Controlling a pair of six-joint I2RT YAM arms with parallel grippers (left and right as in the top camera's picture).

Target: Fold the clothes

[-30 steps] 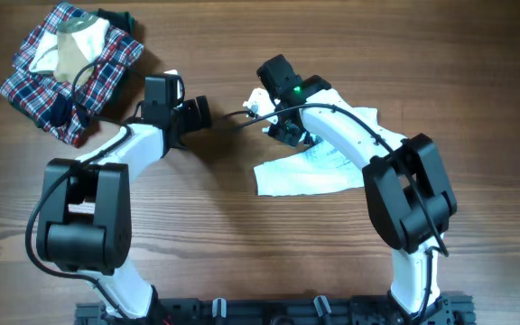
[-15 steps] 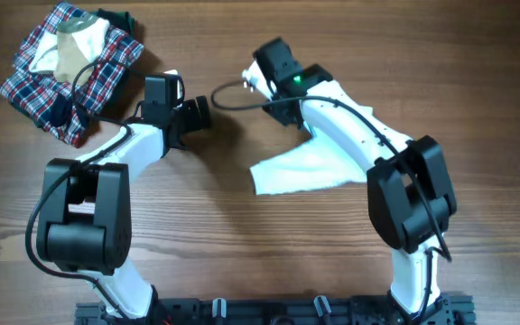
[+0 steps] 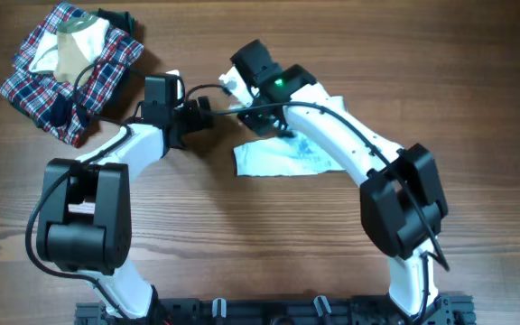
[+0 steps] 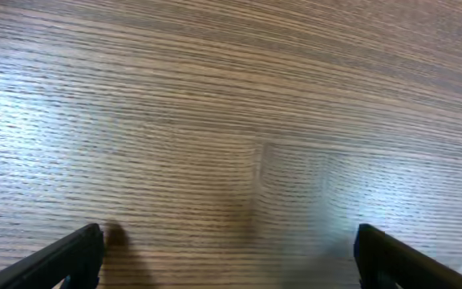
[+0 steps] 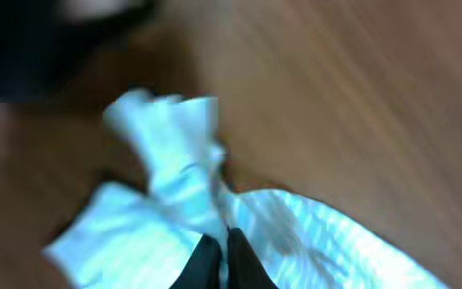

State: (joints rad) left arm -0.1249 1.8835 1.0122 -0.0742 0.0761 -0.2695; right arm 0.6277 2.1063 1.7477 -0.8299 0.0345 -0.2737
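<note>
The clothes, a small pale blue-white striped garment [image 3: 278, 158], lie on the wooden table at centre, partly under my right arm. My right gripper [image 3: 264, 122] is shut on a bunched edge of the clothes [image 5: 175, 160]; in the right wrist view the dark fingertips [image 5: 219, 257] pinch the fabric. My left gripper [image 3: 204, 113] is open and empty just left of the clothes, low over bare wood; its two fingertips [image 4: 231, 253] show far apart in the left wrist view.
A red-navy-white plaid garment [image 3: 39, 86] with a beige-cream garment [image 3: 75, 50] on top lies at the far left corner. The two arm bases stand at the table's near edge.
My right gripper has moved left with the clothes' edge, dragging the fabric leftward toward my left gripper. The left arm has barely moved.
</note>
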